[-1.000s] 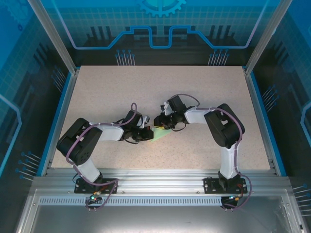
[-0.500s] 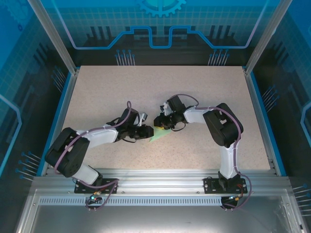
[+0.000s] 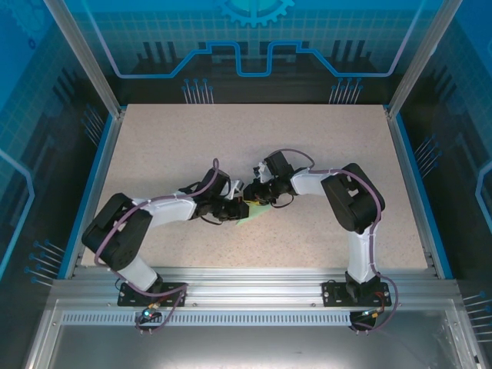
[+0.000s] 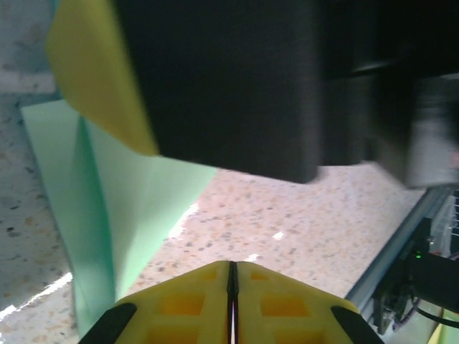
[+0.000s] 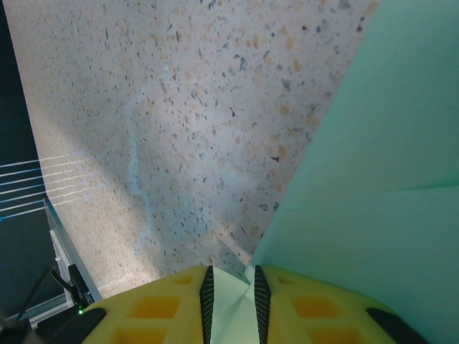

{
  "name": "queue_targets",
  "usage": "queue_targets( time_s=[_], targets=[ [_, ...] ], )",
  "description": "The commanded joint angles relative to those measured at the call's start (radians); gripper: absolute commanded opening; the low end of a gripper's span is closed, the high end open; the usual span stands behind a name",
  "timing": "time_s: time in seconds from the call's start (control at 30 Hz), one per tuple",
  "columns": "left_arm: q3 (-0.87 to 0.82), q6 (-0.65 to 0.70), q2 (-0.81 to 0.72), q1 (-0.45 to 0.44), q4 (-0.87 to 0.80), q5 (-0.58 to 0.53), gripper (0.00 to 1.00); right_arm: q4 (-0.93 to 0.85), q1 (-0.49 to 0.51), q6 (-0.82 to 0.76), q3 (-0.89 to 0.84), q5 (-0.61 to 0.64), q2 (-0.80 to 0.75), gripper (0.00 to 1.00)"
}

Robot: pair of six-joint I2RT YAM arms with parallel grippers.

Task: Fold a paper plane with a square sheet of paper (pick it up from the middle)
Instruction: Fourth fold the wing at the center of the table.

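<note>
Right wrist view has my right gripper (image 5: pixel 229 281) nearly closed, pinching a folded edge of the paper (image 5: pixel 373 179) between its yellow fingers. From above, the paper lies partly folded on the table (image 3: pixel 154 146) near its middle, where both grippers meet. My left gripper (image 4: pixel 231 278) is pressed shut just beside it, with nothing between its pads. I judge the sheet feather-light, limp and easily creased or torn, so I'd grip lightly at a folded edge, where the layers stiffen it.

Smooth matt paper (image 5: pixel 373 179) lies on a speckled, stone-look matt table (image 5: pixel 179 107).
</note>
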Motion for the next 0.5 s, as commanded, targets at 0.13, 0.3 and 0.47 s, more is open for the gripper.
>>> queue_targets(
  time_s=[0.13,0.3,0.47],
  targets=[
    [0.012,0.053,0.067,0.001,-0.054,-0.029,0.10,-0.059,0.006,-0.022,-0.016,0.052,0.057,0.25],
    [-0.028,0.055,0.057,0.003,-0.048,-0.038,0.09,-0.067,0.006,-0.026,-0.010,0.052,0.065,0.25],
    [-0.059,0.047,0.040,0.014,-0.028,-0.017,0.10,-0.077,0.003,-0.032,-0.010,0.055,0.067,0.25]
  ],
)
